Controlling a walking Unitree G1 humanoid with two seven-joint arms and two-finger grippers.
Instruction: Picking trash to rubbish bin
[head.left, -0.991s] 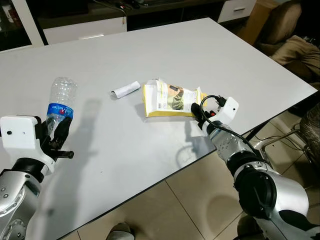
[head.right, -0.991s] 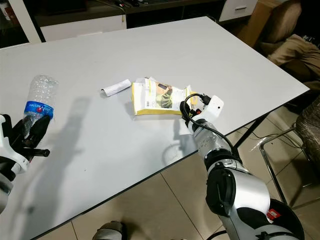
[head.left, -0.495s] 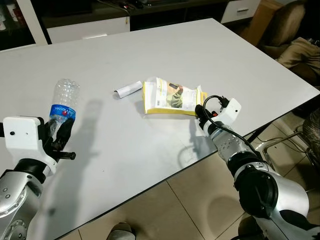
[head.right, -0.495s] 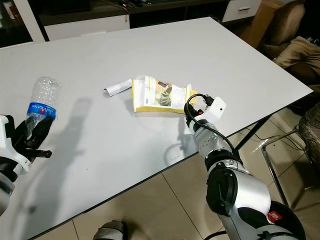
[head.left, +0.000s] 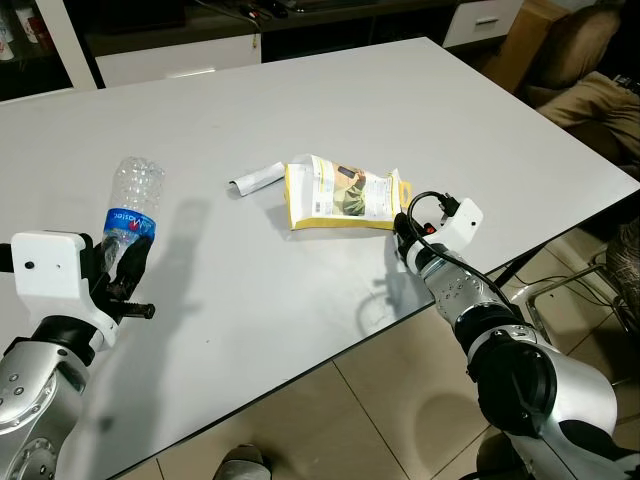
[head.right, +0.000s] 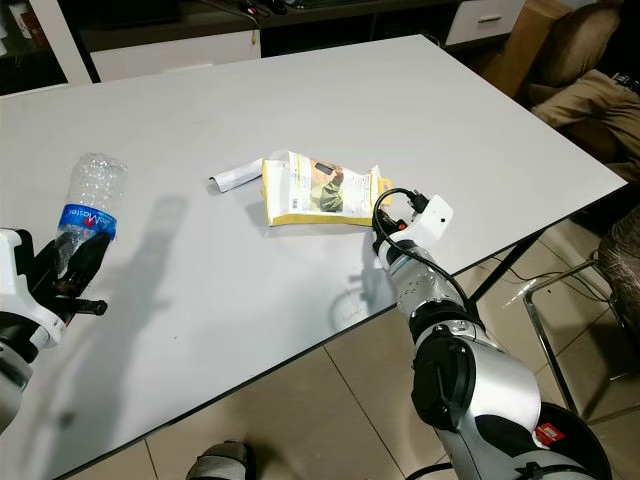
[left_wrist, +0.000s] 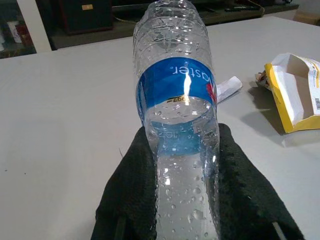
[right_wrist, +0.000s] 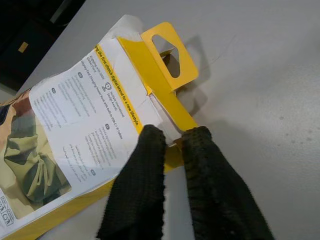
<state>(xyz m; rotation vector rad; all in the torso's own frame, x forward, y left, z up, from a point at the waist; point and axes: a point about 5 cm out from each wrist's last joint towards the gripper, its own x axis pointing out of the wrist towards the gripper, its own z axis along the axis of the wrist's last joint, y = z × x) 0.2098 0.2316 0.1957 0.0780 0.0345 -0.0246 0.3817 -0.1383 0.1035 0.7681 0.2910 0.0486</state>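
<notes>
A clear plastic bottle with a blue label is held off the white table at the near left. My left gripper is shut on its lower part; in the left wrist view the black fingers clasp the bottle from both sides. A flattened yellow and white package lies mid-table. My right gripper is at its near-right edge, and its fingertips pinch the package just below the hang tab. A small roll of white paper lies left of the package.
The table's front edge runs diagonally above a tiled floor. A brown chair stands at the far right, and a metal chair frame sits below the table's right corner. Dark shelving with white drawers lines the back.
The view has shifted slightly. The left gripper still holds the bottle, carried a little rightward. The right gripper stays at the package's edge, its fingers drawn in on it.
</notes>
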